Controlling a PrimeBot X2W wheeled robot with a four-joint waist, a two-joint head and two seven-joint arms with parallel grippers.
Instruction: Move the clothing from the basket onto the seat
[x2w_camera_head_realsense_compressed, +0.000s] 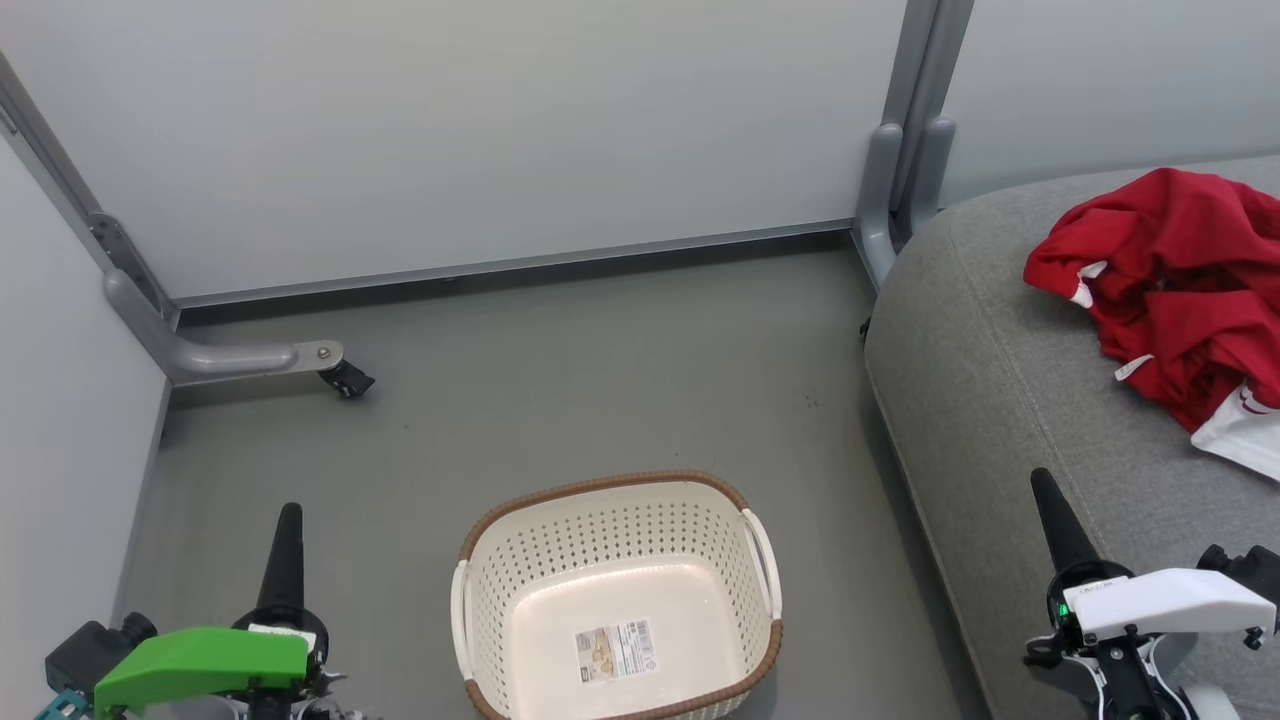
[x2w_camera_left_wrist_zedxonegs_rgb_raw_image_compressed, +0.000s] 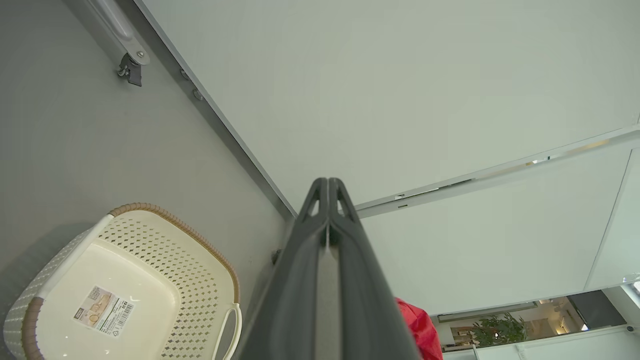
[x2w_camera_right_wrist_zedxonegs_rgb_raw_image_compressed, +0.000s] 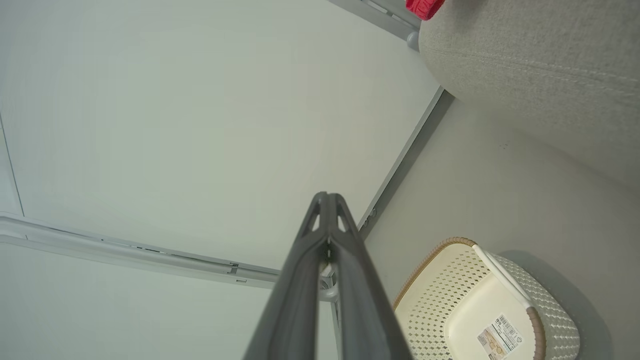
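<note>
Now we see the basket (x2w_camera_head_realsense_compressed: 610, 540) standing on the floor (x2w_camera_head_realsense_compressed: 600, 380), its bare bottom showing a label sticker (x2w_camera_head_realsense_compressed: 614, 650). To the right of the basket and well apart from it, the clothing (x2w_camera_head_realsense_compressed: 1180, 290) lies bunched on the seat (x2w_camera_head_realsense_compressed: 1000, 400). Our left gripper (x2w_camera_head_realsense_compressed: 288, 520) hangs left of the basket, our right gripper (x2w_camera_head_realsense_compressed: 1043, 485) right of it, each with its fingers pressed together.

In my head view the clothing (x2w_camera_head_realsense_compressed: 1180, 260) runs off the right edge; the basket (x2w_camera_head_realsense_compressed: 610, 525) loses its near rim at the bottom edge. I cannot read the label sticker (x2w_camera_head_realsense_compressed: 615, 650); perhaps a barcode.
</note>
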